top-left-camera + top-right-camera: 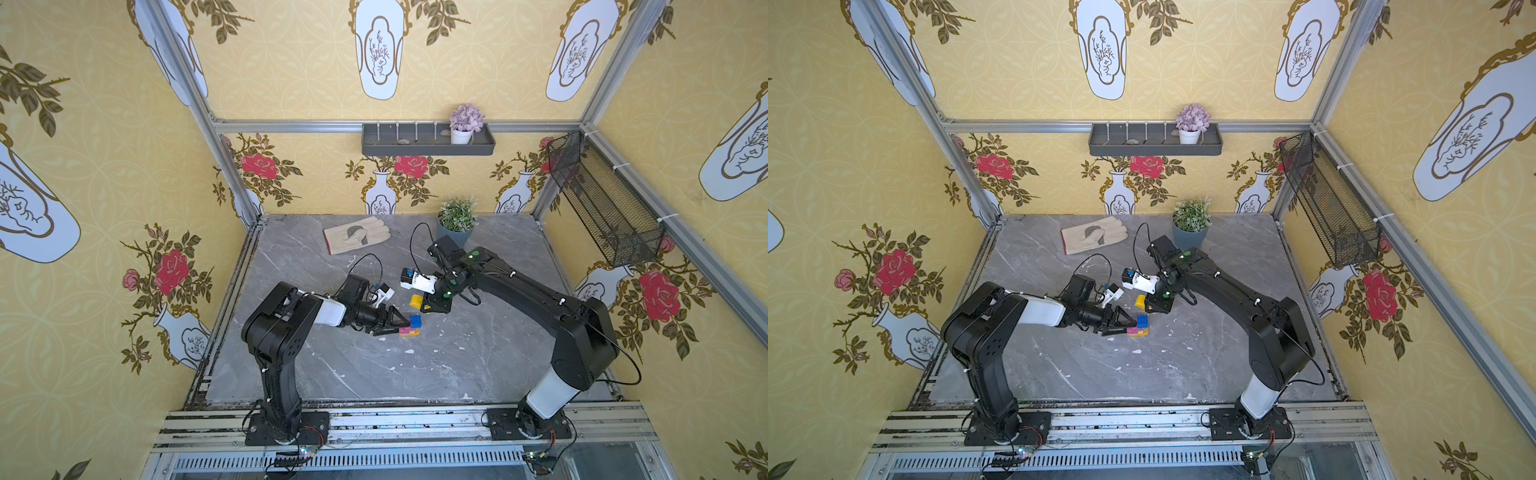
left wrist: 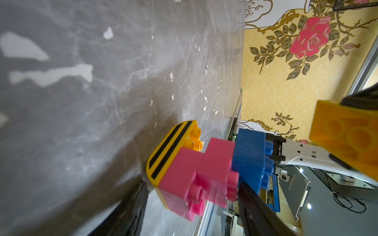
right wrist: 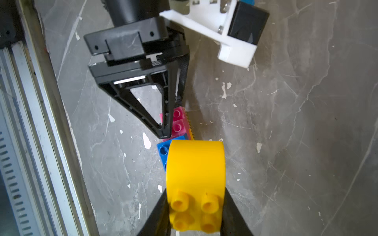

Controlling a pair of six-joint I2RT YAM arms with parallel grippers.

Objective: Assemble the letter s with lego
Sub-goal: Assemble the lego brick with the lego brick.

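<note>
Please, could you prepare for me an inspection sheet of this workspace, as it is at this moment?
Surface: grey marbled tabletop with white chipped spots.
Job's things: brick cluster lies on the tabletop, made of a striped yellow brick, pink bricks and a blue brick joined together. A plain yellow brick is held close by, not yet attached.
Clutter: glove and potted plant at the back.
Grippers: left gripper has its jaws part open at the brick cluster. Right gripper has its jaws shut on the plain yellow brick.
Cables: black cable loops at both wrists, not touching the bricks.
Surroundings: flowered walls, shelf with a flower pot, mesh basket.
</note>
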